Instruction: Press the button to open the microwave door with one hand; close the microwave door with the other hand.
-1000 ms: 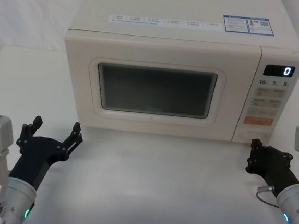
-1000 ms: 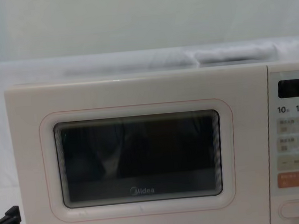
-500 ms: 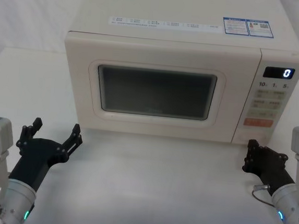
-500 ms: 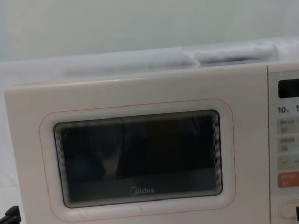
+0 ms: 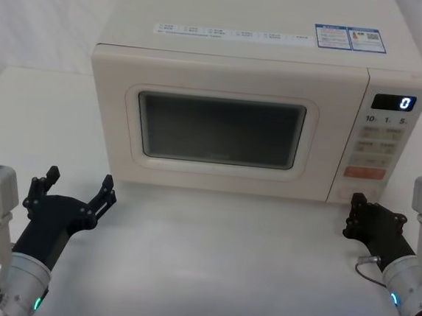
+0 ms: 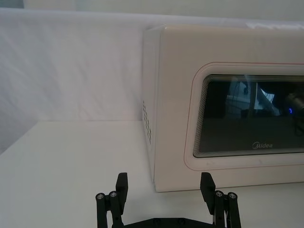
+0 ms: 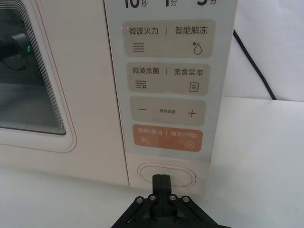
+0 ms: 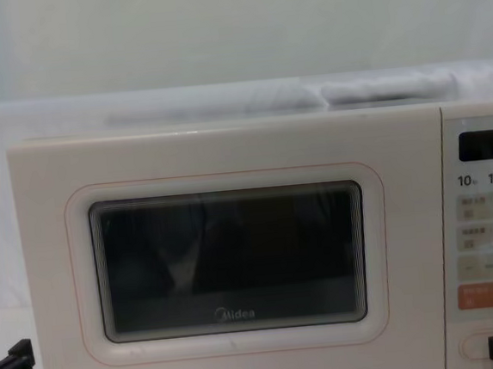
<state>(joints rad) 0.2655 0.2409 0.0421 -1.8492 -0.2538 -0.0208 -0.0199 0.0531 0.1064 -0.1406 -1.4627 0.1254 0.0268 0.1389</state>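
pressing button [image 7: 166,175], right end effector [image 7: 161,183] closed

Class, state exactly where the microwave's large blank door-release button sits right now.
The button sits at the bottom of the control panel on the microwave's right side, directly below the orange key; the right gripper is just in front of it.

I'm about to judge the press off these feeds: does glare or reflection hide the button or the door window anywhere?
Right wrist view: the button is evenly lit and sharp, with the right gripper shut in front of it. Left wrist view: the microwave door window mirrors room shapes and a blue light. Chest view: faint reflections in the window, and the button sits partly behind the right gripper near the frame's bottom. Head view: soft, no glare.
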